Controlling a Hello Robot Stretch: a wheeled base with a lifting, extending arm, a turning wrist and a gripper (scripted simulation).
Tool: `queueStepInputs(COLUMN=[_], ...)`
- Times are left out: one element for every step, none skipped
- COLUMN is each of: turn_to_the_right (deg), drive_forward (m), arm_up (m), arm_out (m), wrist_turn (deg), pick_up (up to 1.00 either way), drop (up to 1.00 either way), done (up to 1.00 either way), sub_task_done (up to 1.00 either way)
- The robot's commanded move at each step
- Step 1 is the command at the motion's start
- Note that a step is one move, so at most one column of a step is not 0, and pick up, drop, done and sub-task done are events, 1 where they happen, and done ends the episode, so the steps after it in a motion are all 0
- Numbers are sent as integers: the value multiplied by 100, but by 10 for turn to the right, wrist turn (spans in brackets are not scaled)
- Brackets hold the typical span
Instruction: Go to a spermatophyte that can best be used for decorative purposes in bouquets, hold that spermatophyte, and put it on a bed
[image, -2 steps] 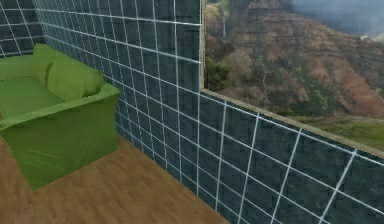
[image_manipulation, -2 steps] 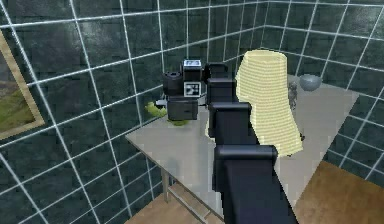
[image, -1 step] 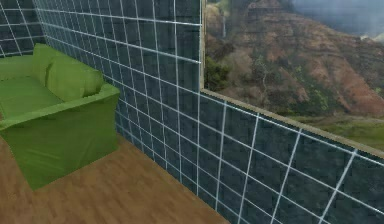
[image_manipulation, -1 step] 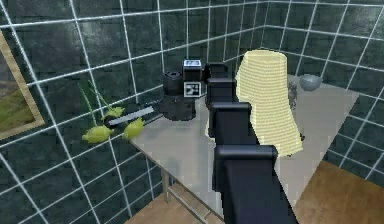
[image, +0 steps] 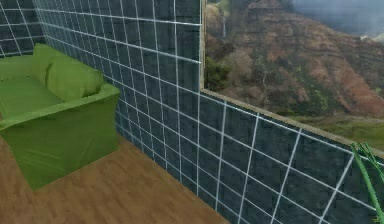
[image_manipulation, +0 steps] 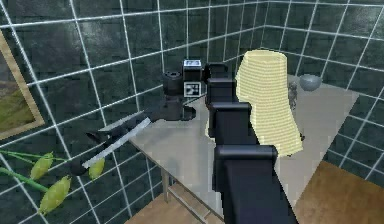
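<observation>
- The plant (image_manipulation: 48, 172), green stems tipped with yellow buds, is by the gripper's fingertips, off the left edge of the table (image_manipulation: 185, 150). Its green leaves also reach into the forward view's bottom right corner (image: 368, 172).
- The arm (image_manipulation: 240, 150) stretches out across the table, which puts the gripper (image_manipulation: 105, 145) at the table's left edge, with its thin fingers (image_manipulation: 125, 132) angled down toward the buds. Whether this is the reach for the grasp or the carry after it cannot be told.
- The nearest bud seems to lie just beside the fingertips, though contact cannot be judged from this angle.
- The two thin fingers can be seen apart, but whether the gripper holds anything cannot be told, since the plant and the table edge sit right at its far end.
- A tall yellow ribbed shape (image_manipulation: 268, 95) stands near the table's back edge, beside the arm. A grey round thing (image_manipulation: 311, 82) sits by the far right corner. Both are well apart from the gripper.
- A green sofa (image: 50, 100) sits against the wall ahead. It is not the bed.
</observation>
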Motion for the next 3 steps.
queueStepInputs(turn_to_the_right=[0, 0, -450], drive_forward=[0, 0, 0], arm_up=[0, 0, 0], arm_out=[0, -26, 0], wrist_turn=[-330, 0, 0], pick_up=[0, 0, 0], drop=[0, 0, 0], done=[0, 0, 0], sub_task_done=[0, 0, 0])
